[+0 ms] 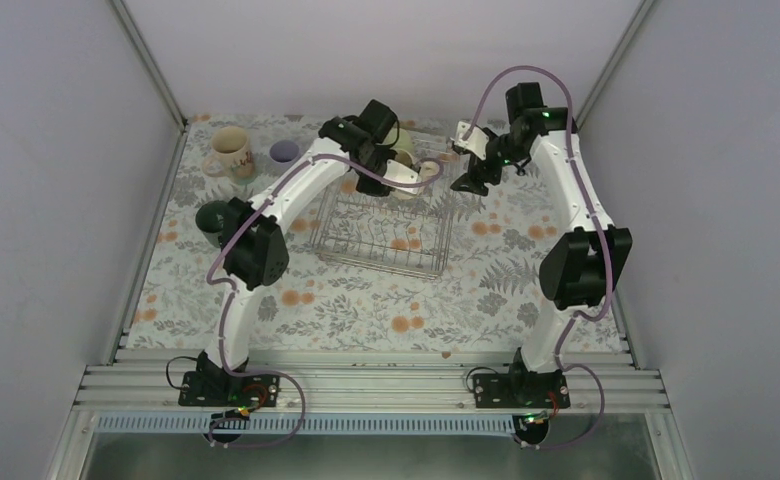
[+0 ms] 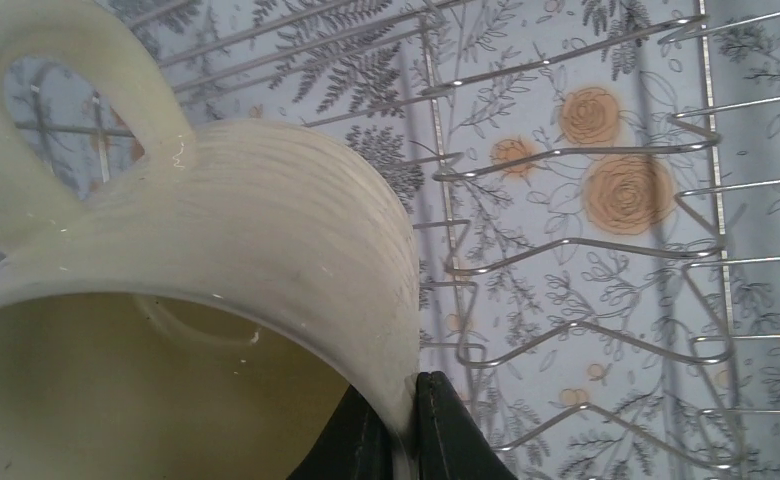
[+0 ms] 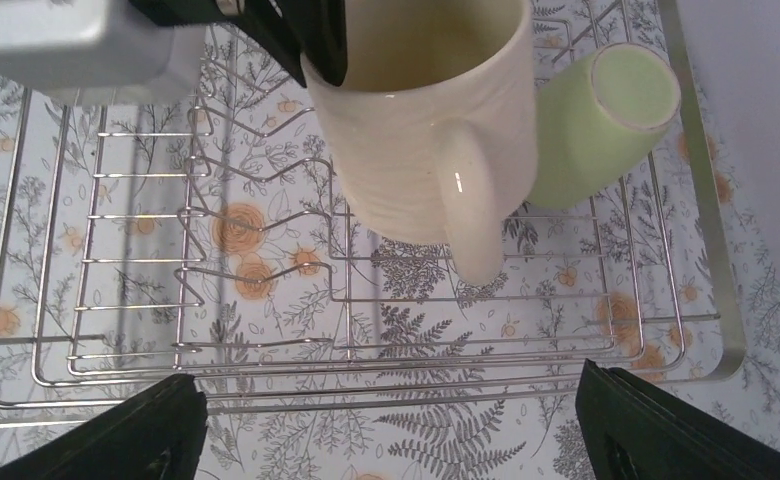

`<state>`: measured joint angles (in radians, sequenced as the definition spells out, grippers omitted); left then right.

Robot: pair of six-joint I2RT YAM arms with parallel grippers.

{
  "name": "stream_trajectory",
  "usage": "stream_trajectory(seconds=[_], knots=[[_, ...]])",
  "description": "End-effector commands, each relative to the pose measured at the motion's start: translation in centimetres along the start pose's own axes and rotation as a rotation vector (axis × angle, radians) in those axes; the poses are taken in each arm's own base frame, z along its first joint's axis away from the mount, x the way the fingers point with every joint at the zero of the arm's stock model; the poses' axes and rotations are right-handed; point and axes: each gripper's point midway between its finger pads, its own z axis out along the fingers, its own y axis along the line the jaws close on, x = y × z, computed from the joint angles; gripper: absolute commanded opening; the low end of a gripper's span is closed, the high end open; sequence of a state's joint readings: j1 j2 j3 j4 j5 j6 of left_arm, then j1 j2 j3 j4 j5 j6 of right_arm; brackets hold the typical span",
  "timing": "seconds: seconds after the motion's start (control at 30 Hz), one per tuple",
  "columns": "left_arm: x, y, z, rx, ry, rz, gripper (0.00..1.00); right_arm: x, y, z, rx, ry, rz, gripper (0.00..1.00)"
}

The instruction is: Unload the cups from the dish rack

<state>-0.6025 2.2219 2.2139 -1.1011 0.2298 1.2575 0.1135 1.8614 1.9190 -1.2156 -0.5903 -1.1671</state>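
The left gripper (image 2: 403, 425) has its two black fingers (image 2: 358, 445) pinched shut on the rim of the cream mug (image 2: 266, 240), one inside the wall and one outside. The mug sits tilted over the wires at the far end of the dish rack (image 3: 96, 350). The right gripper (image 3: 391, 395) is spread wide over the rack's edge, holding nothing. A pale green cup (image 3: 596, 120) leans upside down in the rack, just beside the mug. Left of the rack, on the floral cloth (image 1: 386, 310), stand a beige mug (image 1: 231, 150), a lavender cup (image 1: 284, 152) and a dark cup (image 1: 211, 217).

Top camera looks down; 2 close wrist cameras share the dish rack (image 3: 711, 215).
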Motion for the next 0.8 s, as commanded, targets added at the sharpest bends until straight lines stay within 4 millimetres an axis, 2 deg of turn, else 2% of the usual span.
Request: stream_trajectory(seconds=[0.0,0.2,0.4,0.57,0.77], knots=[[-4.2,4.8,-6.6,-0.264,-0.077,0.173,0.02,-1.3,-0.2,0.1,0.03,-0.031,-0.11,0.93],[-5.2,4.6,-7.2,-0.268,-0.095,0.194,0.02,-2.9,-0.6,1.4,0.095,-0.057,-0.151,0.92],[-5.7,4.4,-6.6,-0.251,-0.102,0.187,0.03,-4.6,-2.2,2.1,0.198,-0.063,-0.167,0.81],[-5.6,4.0,-5.9,-0.226,-0.087,0.193,0.02,-4.9,-2.9,2.8,0.188,-0.046,-0.157,0.69],[-5.4,3.9,-5.6,-0.222,-0.066,0.2,0.02,-4.8,-3.6,3.0,0.187,-0.016,-0.144,0.45]])
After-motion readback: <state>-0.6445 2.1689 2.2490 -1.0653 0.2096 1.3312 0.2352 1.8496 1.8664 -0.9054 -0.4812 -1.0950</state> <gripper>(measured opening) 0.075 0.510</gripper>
